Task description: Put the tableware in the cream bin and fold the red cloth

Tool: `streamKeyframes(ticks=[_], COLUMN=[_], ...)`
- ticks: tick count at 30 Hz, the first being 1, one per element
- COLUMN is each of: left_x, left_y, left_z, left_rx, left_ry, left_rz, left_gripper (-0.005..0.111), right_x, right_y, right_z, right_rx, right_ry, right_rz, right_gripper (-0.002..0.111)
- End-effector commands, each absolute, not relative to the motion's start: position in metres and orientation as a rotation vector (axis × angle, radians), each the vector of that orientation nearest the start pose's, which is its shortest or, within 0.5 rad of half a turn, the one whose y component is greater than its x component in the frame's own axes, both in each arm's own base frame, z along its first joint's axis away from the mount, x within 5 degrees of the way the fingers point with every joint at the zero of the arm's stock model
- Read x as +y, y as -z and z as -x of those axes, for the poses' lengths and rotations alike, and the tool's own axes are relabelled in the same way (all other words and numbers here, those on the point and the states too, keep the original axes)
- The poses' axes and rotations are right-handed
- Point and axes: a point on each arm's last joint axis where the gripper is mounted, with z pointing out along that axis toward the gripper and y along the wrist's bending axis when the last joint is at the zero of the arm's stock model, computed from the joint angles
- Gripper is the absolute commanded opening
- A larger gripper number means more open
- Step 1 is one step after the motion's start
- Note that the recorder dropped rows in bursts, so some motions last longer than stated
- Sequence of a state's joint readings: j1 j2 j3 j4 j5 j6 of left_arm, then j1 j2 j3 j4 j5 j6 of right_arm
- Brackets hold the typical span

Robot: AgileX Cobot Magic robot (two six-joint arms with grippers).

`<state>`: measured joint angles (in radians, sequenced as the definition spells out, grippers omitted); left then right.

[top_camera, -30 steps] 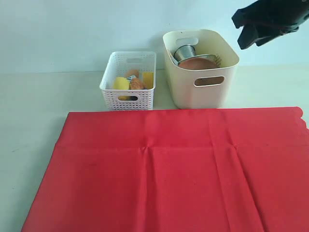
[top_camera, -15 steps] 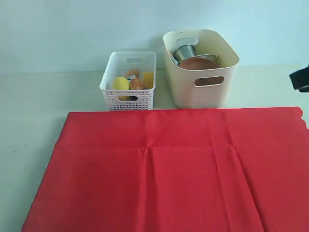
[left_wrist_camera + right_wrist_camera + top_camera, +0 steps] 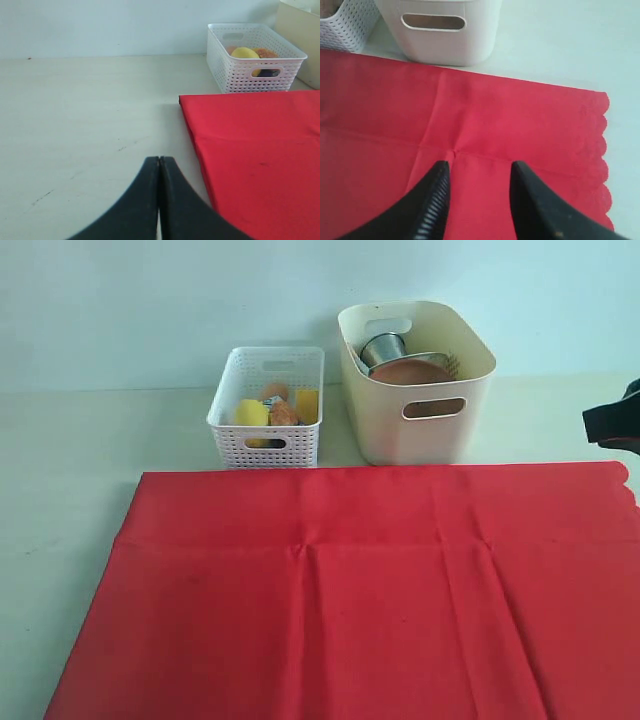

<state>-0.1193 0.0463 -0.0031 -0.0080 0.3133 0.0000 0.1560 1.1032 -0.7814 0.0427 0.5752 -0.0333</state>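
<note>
Red cloth (image 3: pixel 340 590) flat, cream bin (image 3: pixel 390 438) holding steel cup (image 3: pixel 383 347)

The exterior view's lower edge cuts off the red cloth (image 3: pixel 350 590). The cream bin (image 3: pixel 415 405) hides most of the steel cup (image 3: pixel 383 347) and brown plate (image 3: pixel 408 372) behind its wall; beneath them we cannot tell anything. Of the right arm (image 3: pixel 612 426) we see only a dark sliver.

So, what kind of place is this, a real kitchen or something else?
Probably a staged robot test bench, not a kitchen: a plain pale table against a blank wall, with a red cloth, a cream bin and a white basket laid out.
</note>
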Motion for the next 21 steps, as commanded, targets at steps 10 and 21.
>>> streamKeyframes(ticks=[10, 21], left_x=[-0.0069, -0.0074], left_y=[-0.1829, -0.1850], left_z=[-0.0564, -0.0606], left_rx=[1.834, 1.888], left_ry=[0.094, 0.092], left_rz=[-0.096, -0.099], left_gripper=[0.000, 0.000], right_x=[0.0408, 0.0409], right_y=[-0.2940, -0.2942], right_z=[-0.2165, -0.2167], right_rx=[2.323, 2.321], right_ry=[-0.211, -0.213], right_rz=[0.108, 0.106], right_gripper=[0.038, 0.038])
